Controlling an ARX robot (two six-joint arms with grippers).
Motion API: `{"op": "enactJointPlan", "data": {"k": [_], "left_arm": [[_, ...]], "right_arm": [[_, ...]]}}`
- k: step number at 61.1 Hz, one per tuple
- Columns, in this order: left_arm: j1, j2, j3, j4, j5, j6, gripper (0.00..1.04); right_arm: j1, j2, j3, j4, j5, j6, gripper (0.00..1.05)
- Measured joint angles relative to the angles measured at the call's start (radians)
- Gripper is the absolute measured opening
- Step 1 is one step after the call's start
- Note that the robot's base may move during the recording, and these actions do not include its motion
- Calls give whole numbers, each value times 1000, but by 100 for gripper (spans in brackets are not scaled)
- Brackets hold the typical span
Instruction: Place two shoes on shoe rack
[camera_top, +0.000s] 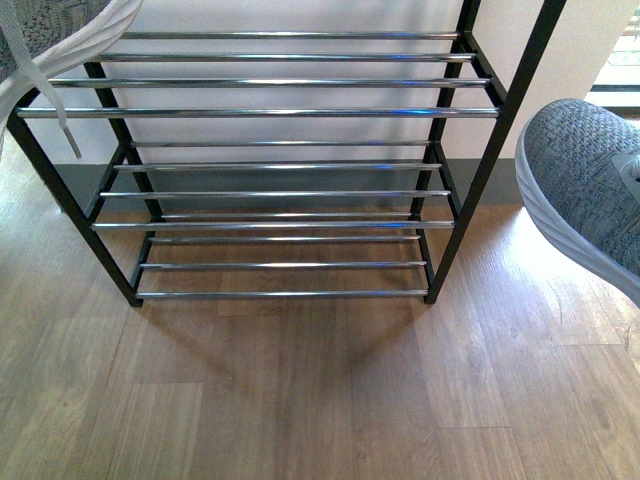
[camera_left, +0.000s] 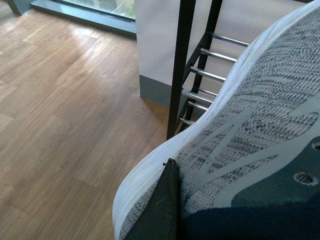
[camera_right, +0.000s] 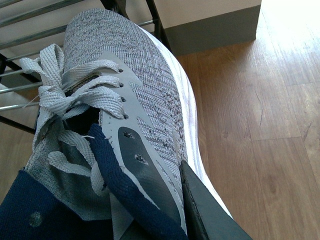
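A home: wood floor, shoe rack against wall.

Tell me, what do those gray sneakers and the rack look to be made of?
The sneakers look like heathered gray knit fabric with smooth gray overlays at the eyelets, flat woven laces and a white, probably foam sole. The rack's frame seems matte black painted metal; its bars are shiny, chrome-like rods that mirror the light.
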Motion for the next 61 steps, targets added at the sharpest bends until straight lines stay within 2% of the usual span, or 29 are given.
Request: {"op": "enactJointPlan", "data": {"k": [61], "left_arm": [[0, 1, -1, 0, 0, 0, 2]], "right_arm": [[0, 0, -1, 0, 0, 0, 1]]}}
